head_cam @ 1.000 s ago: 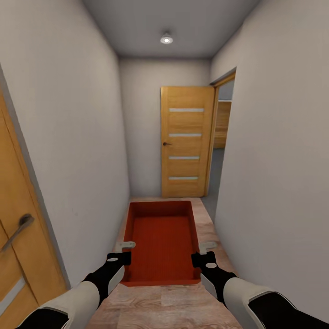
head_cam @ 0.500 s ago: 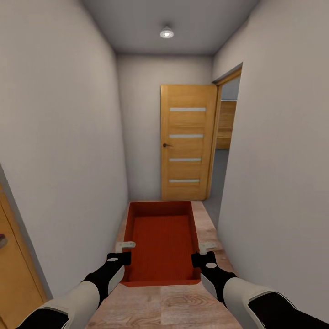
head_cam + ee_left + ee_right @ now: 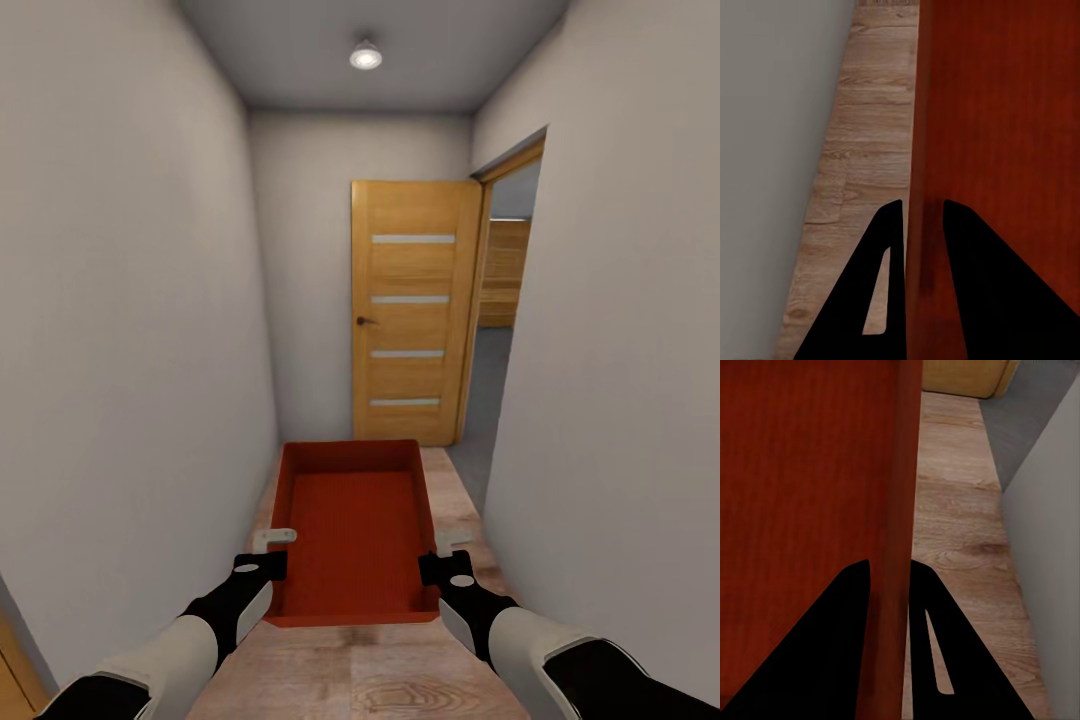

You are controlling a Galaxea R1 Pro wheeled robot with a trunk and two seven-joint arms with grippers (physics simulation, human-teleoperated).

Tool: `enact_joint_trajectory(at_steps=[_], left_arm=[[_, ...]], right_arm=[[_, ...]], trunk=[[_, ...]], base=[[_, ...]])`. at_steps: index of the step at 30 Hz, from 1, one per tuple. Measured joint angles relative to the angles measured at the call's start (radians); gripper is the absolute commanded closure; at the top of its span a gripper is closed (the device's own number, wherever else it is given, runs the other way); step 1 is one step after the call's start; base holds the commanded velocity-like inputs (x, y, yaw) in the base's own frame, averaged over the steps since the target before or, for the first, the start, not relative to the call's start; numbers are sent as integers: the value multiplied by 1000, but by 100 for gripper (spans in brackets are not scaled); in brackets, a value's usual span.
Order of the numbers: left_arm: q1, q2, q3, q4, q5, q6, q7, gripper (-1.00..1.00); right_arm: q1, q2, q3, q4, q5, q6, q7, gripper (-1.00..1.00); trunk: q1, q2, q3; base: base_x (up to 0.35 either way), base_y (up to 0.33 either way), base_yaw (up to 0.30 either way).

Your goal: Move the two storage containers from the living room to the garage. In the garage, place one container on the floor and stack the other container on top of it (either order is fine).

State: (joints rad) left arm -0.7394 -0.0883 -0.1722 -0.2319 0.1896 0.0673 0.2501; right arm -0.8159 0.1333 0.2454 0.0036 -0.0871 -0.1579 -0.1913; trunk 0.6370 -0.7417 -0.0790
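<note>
**Storage container carried down a narrow hallway, garage doorway ahead on the right**

The storage container hangs level in front of the robot, above the wood-plank floor, held by its two long side walls.

Going left to right: the pale left wall runs very close to the bin's left side. The left gripper has its fingers closed over the left wall of the bin; in the left wrist view the two dark fingers straddle the thin red wall, one inside and one outside. The right gripper clamps the opposite wall the same way, as the right wrist view shows. Beyond it stands the open wooden door, then the doorway with grey flooring behind it.

Risks, as I judge them: the corridor leaves little room either side, so a drift of the base could scrape the bin or an elbow along a wall. Turning right through the doorway may catch the bin's far corner on the door or the frame. The thin walls are pinched only near one end, so a jolt could let the bin sag or slip.

Hard to make out: the room past the doorway is mostly hidden by the right wall. How deep the fingers bite cannot be told.
</note>
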Motion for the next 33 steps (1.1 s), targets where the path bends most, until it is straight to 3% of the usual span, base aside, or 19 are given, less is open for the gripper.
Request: enact_joint_trajectory(at_steps=[33], left_arm=[[0, 0, 0, 0, 0, 0, 0, 100]], right_arm=[[0, 0, 0, 0, 0, 0, 0, 100]], trunk=[[0, 0, 0]], base=[[322, 0, 0]])
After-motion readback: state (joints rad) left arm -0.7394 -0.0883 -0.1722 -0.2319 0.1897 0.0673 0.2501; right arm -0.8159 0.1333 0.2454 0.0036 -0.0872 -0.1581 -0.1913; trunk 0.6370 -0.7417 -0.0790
